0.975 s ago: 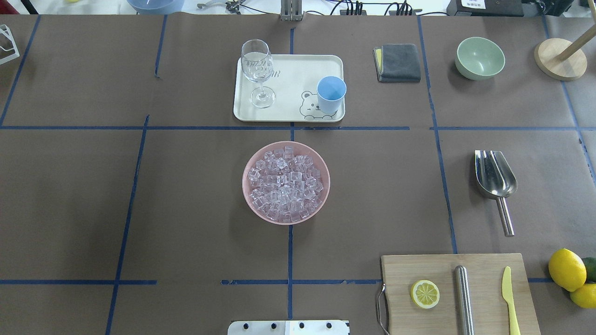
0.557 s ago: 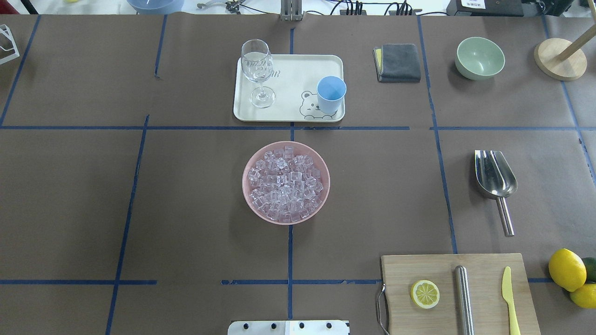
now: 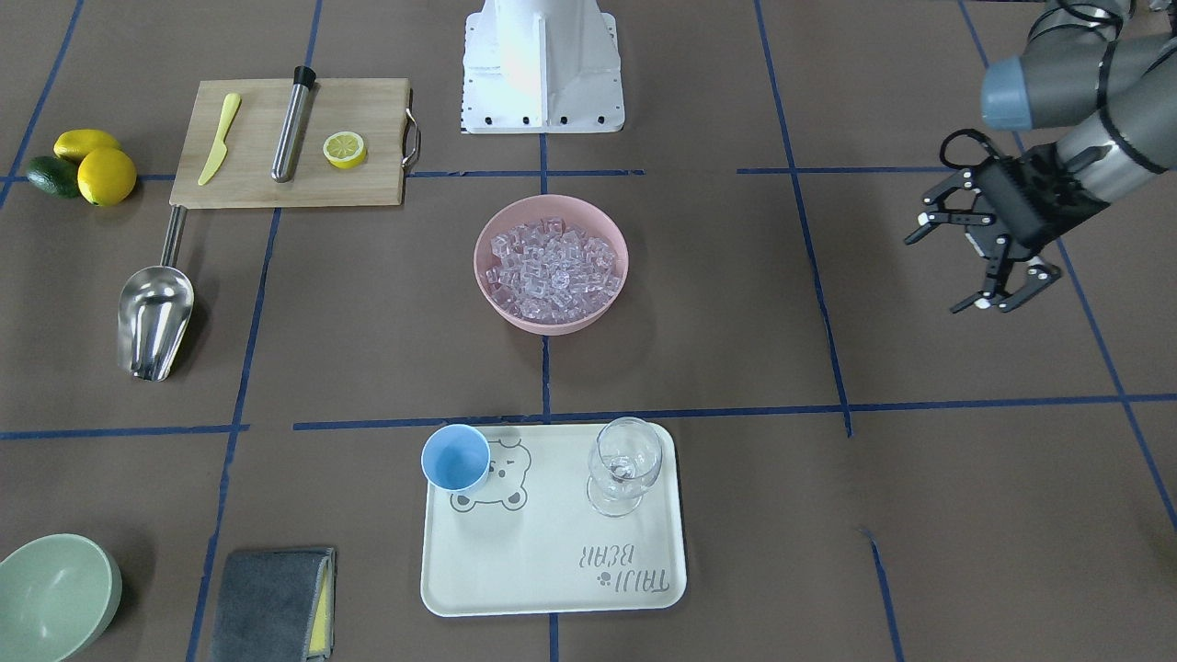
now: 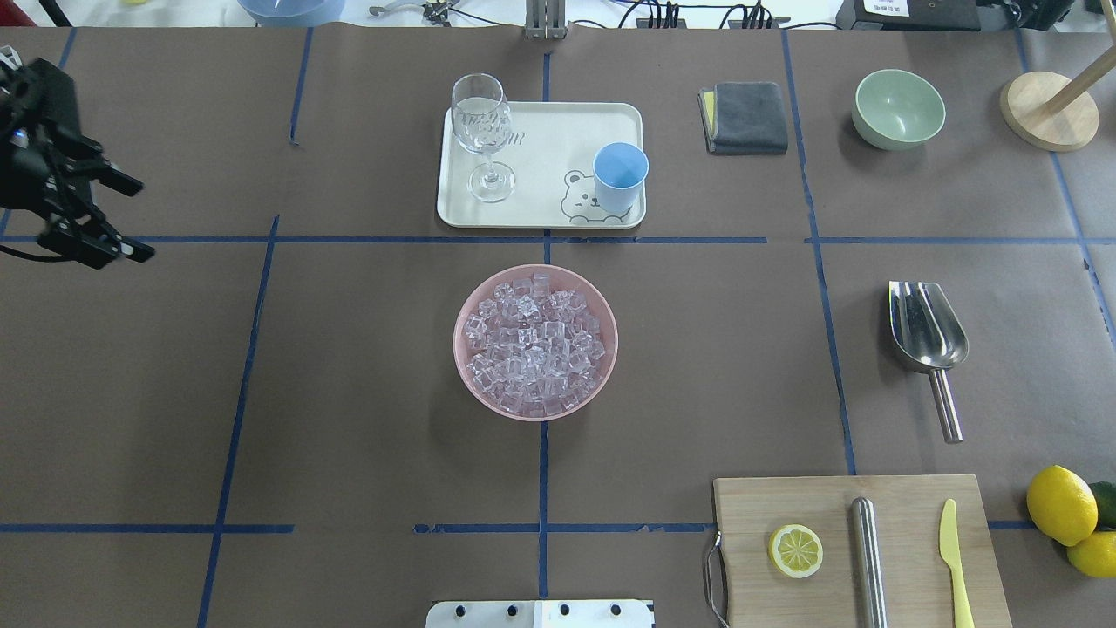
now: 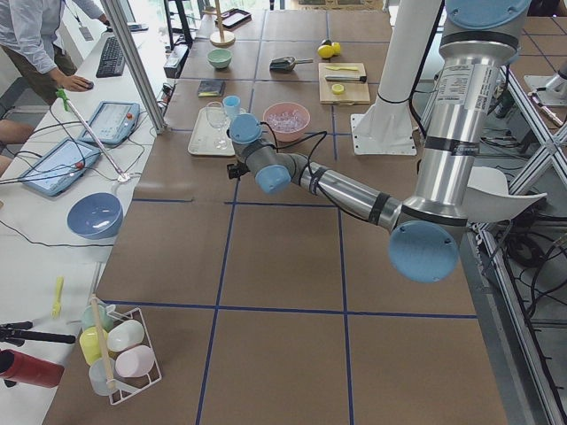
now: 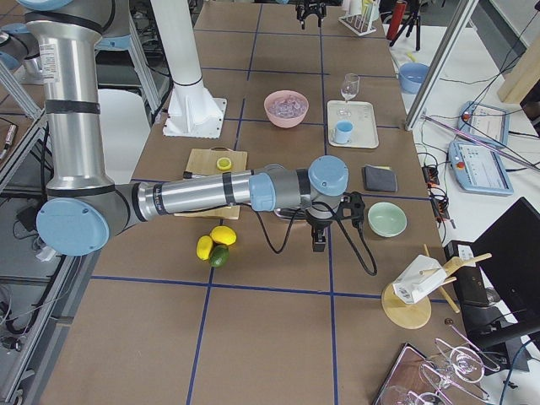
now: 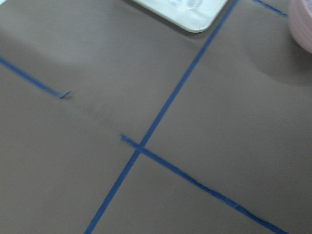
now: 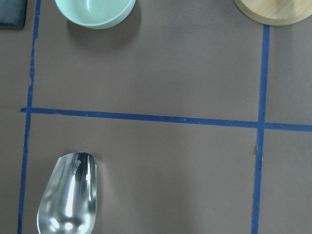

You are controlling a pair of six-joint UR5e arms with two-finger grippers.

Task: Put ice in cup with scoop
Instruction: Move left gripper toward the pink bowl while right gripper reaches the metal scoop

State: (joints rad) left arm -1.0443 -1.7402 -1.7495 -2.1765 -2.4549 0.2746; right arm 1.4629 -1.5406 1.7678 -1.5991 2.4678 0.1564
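The ice [image 4: 534,344] fills a pink bowl [image 4: 462,366] at the table's middle. The light-blue cup [image 4: 621,174] stands upright on a cream tray [image 4: 558,139] behind the bowl. The steel scoop [image 4: 927,327] lies flat on the right, handle toward the robot; it also shows in the right wrist view [image 8: 70,195]. My left gripper [image 4: 144,221] is open and empty at the far left, well away from everything; the front view shows it too [image 3: 961,271]. My right gripper [image 6: 319,240] shows only in the exterior right view, hanging near the scoop; it is open.
A wine glass [image 4: 484,131] stands on the tray's left. A grey cloth [image 4: 745,118], green bowl [image 4: 898,109] and wooden stand [image 4: 1046,109] sit at the back right. A cutting board [image 4: 750,523] with lemon slice, steel cylinder and knife lies front right, with lemons [image 4: 1062,506] beside it.
My left gripper has come into the overhead view at the left edge, open. The scoop, the bowl of ice and the cup have not moved.
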